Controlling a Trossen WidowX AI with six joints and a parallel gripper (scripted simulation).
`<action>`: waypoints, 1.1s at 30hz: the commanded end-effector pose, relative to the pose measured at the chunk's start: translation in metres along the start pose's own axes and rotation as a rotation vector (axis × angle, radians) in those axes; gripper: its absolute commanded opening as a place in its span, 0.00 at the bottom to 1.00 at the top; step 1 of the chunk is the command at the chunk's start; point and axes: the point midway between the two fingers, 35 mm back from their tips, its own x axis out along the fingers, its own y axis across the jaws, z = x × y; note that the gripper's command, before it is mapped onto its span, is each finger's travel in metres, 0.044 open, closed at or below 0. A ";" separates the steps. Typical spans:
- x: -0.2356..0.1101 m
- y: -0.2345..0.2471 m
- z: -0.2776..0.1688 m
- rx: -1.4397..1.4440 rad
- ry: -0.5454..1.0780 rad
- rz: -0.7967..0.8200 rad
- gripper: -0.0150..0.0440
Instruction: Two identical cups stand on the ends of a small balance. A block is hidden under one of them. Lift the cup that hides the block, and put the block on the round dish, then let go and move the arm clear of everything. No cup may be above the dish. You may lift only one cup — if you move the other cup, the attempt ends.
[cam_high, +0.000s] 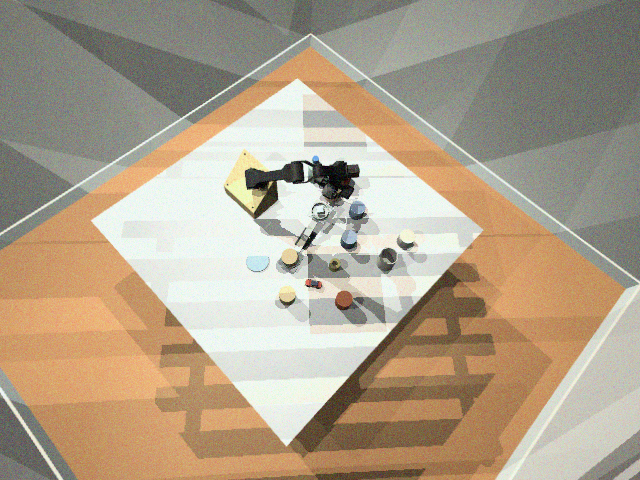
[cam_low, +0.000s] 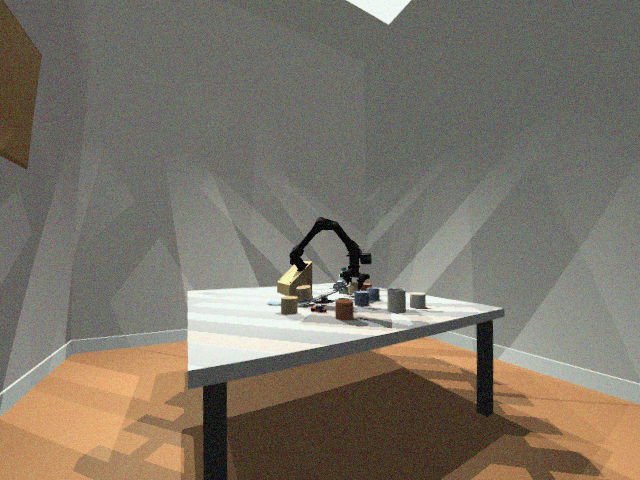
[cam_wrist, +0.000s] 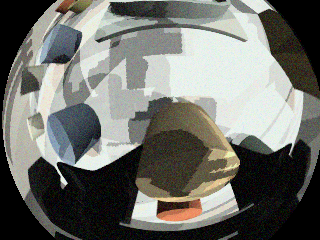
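Note:
My gripper is shut on a tan cup and holds it low over the table, off to the far side of the balance. The cup fills the middle of the wrist view. A small orange-red thing shows just below it; I cannot tell what it is. The balance lies on the table with its far round end uncovered. The other tan cup stands on its near end. The light blue round dish lies beside that cup.
Two blue cylinders stand close to the gripper. A cream cylinder, a grey cup, a small yellow ring, a red toy car, a red-brown cylinder and a tan cylinder stand around. The arm's wedge base is at the back.

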 end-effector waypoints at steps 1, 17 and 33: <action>0.006 0.000 0.001 -0.007 -0.005 0.000 0.25; 0.013 -0.001 0.001 -0.002 -0.002 -0.004 0.65; -0.042 0.000 0.000 -0.007 -0.003 0.000 1.00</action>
